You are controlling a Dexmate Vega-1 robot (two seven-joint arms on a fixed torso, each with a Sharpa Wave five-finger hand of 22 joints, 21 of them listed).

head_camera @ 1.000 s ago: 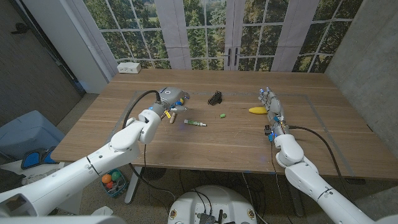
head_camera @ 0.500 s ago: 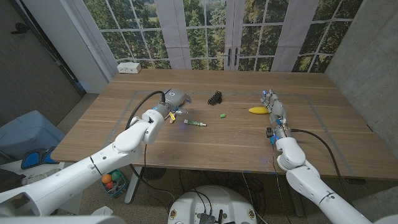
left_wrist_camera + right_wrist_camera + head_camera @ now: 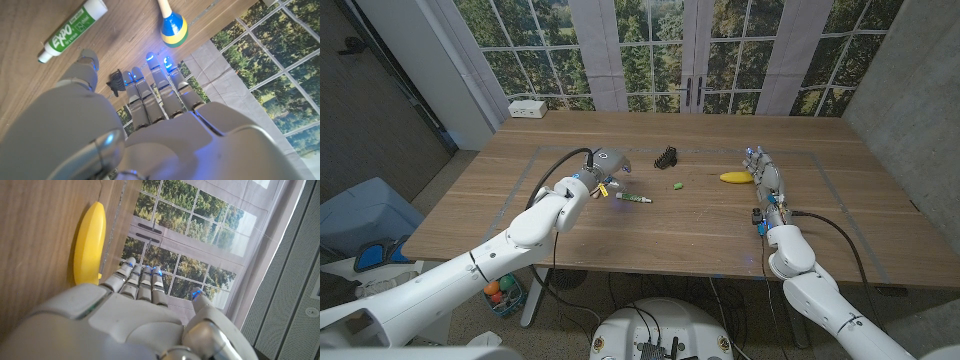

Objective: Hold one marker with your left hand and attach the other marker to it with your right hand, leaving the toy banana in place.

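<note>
The wooden bench [image 3: 650, 225] carries everything. The left hand [image 3: 597, 175], fingers [image 3: 150, 90] straight, apart and empty, hovers just beside the green Expo marker [image 3: 634, 198]. The right hand [image 3: 763, 172], fingers extended and empty, stands next to the toy banana [image 3: 734, 177]. A careless right-hand sweep could nudge the toy banana; the second marker I cannot identify.

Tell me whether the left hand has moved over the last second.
Yes. The left hand has crept rightward toward the green marker, which lies where it was.
</note>
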